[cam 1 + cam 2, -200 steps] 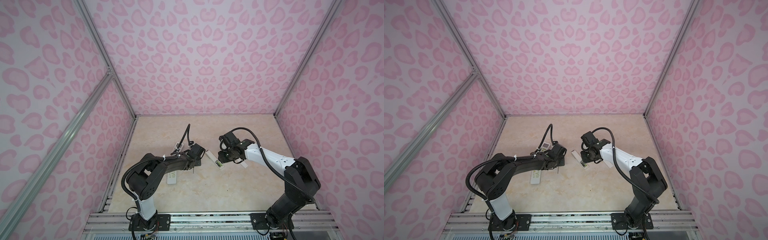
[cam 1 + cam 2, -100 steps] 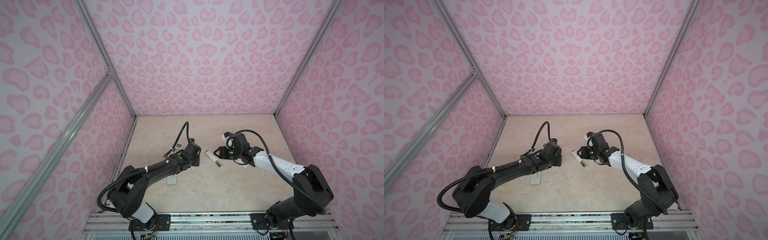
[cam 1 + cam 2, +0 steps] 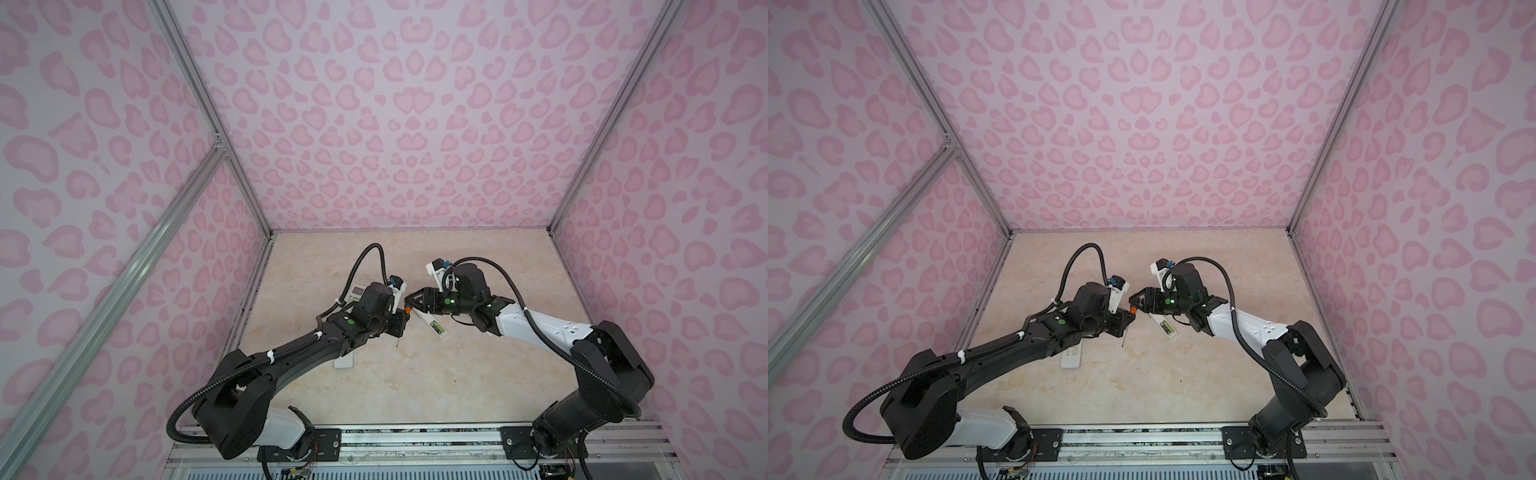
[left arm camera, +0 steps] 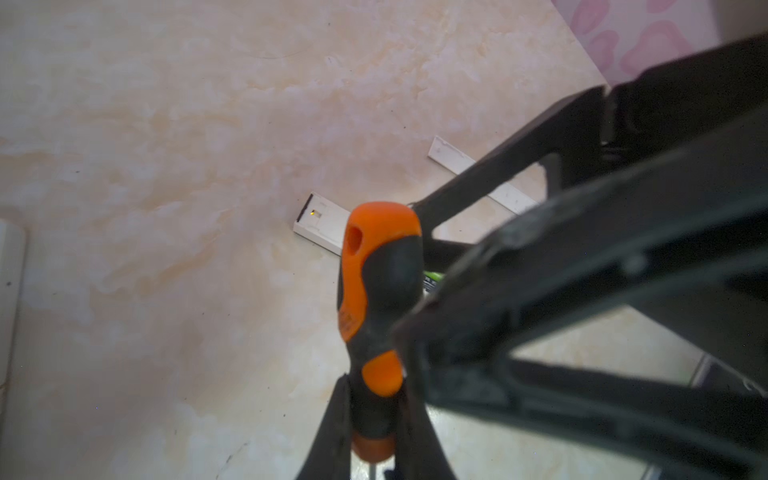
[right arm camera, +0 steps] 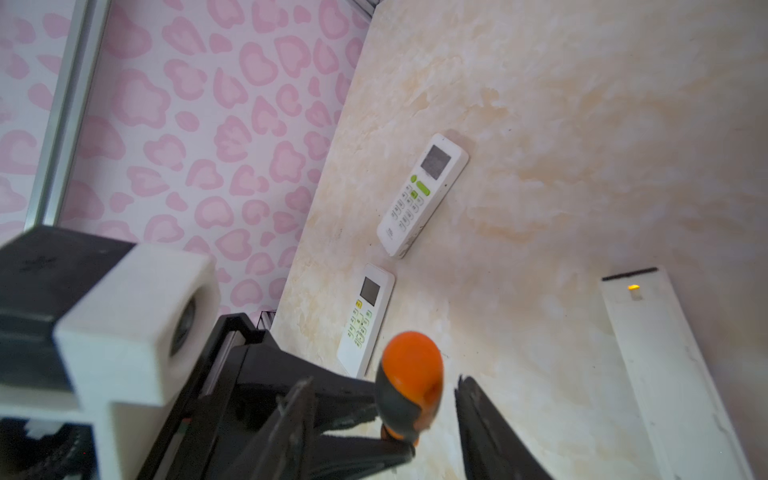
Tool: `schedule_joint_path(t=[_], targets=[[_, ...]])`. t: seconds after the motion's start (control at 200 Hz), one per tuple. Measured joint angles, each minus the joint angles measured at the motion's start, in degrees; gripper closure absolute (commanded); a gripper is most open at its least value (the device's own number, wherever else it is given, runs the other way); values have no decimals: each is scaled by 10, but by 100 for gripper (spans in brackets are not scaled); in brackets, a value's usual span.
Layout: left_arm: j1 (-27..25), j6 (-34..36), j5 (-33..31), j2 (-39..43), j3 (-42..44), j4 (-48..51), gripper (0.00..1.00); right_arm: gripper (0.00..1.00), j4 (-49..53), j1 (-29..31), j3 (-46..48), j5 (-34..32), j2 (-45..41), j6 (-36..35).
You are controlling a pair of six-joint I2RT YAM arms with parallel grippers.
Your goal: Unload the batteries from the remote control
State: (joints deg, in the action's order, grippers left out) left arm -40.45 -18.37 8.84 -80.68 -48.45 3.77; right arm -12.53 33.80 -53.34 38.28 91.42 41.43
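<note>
Left gripper clamps the screwdriver by its lower handle, offering the orange butt to right gripper, jaws parted astride it: likely a handover. Batteries lie in the opened remote on the tabletop.

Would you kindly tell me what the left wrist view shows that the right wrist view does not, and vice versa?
Only the left wrist view: a sliver of lime green battery and a thin white strip. Only the right wrist view: two face-up white remotes with screens and buttons. Both: the orange-and-black screwdriver handle, clamped by the left gripper, and the face-down white remote with a small yellow light.
</note>
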Motion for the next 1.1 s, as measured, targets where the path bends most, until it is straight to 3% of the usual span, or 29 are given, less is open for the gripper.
schedule_joint_path(t=[0.155,0.345,0.445,0.53,0.615,0.845,0.985,1.1], targets=[[0,4,33,0,0,-17,97,48,-1,7,-6,10,12,11],[1,4,47,2,-2,-22,95,77,1,8,-9,0,6,16],[1,4,47,3,-10,-21,77,91,4,7,-7,-25,-3,12],[1,4,47,4,-11,-22,65,97,4,7,-2,-33,-10,12],[-1,2,47,12,-9,-22,55,99,2,9,-2,-35,-21,12],[1,7,17,102,30,-27,44,100,19,-16,-2,-66,-50,-6],[19,8,12,141,69,-44,45,100,54,-25,-15,-66,-71,-33],[49,1,56,138,76,-56,46,100,73,-27,-40,-53,-85,-75]])
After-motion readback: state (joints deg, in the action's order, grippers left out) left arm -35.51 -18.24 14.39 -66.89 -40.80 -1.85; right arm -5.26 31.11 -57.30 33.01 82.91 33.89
